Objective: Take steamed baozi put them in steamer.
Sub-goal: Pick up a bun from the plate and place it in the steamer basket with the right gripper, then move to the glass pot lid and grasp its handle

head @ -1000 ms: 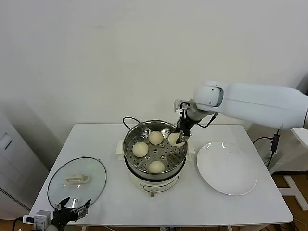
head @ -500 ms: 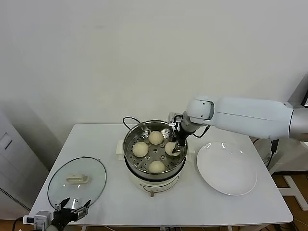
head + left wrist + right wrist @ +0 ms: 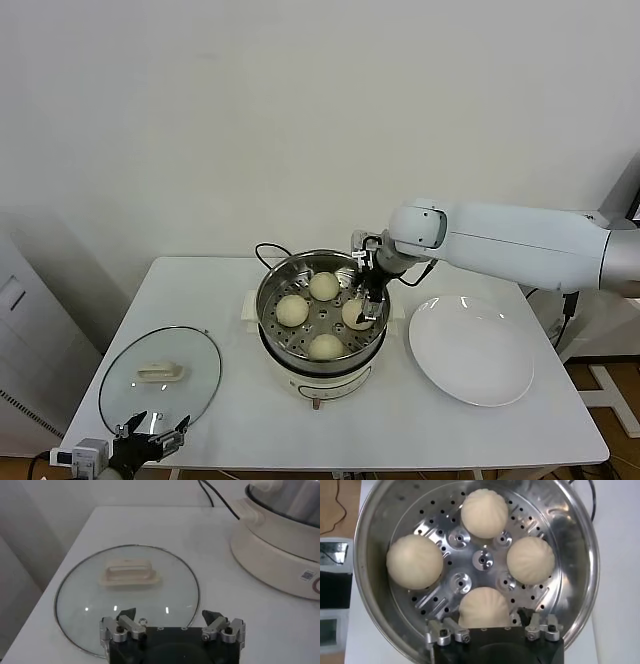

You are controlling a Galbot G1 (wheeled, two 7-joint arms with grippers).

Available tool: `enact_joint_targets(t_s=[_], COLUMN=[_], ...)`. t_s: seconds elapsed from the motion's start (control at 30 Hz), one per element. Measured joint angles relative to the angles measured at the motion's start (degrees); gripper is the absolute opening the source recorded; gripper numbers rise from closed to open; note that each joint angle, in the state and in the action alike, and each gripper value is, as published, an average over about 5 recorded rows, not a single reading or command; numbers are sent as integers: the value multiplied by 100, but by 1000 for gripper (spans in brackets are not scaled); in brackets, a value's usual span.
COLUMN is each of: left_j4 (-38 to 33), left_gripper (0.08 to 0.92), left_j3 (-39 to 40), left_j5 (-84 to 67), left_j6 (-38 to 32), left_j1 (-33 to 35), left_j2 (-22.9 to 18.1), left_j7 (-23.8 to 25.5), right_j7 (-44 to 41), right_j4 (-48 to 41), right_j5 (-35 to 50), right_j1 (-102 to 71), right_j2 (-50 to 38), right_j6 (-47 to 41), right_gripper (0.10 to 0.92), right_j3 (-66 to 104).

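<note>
At the near edge of the white table (image 3: 200, 290), around seven o'clock, the left gripper (image 3: 172, 621) is hovering over the rim of the glass lid (image 3: 125, 597) with its jaws spread wide and nothing between them. The lid is lying flat at about eight o'clock. At the table's centre the steamer (image 3: 275, 290) is sitting on its cream base, and all four steamed baozi (image 3: 484, 513) are lying inside on the perforated floor, spaced apart around the middle. The right gripper (image 3: 368, 303) is reaching down into the basket at its three o'clock side, fingers parted on either side of the nearest bun and gripping nothing. The white plate (image 3: 470, 350) is lying bare at four o'clock, just beside the steamer
</note>
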Motion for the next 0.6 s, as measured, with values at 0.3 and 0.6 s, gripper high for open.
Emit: enact_joint_targets(t_s=[0.3,0.6], left_j4=[-19,-15], left_gripper=[823,823], left_j3=[-34,-110], left_j5=[16,19], left_j6=[43,70], left_j1=[-77,-229], left_j2=[-61,-128], left_j7=[-22,-32], right_j7=[255,1255], right_j4=[-126,-135], right_j5=[547,865], right_j1=[-377,-1813], right_j2=[-597,-1478], right_j6=[238,976], right_gripper=[823,823], right_j3=[954,2952])
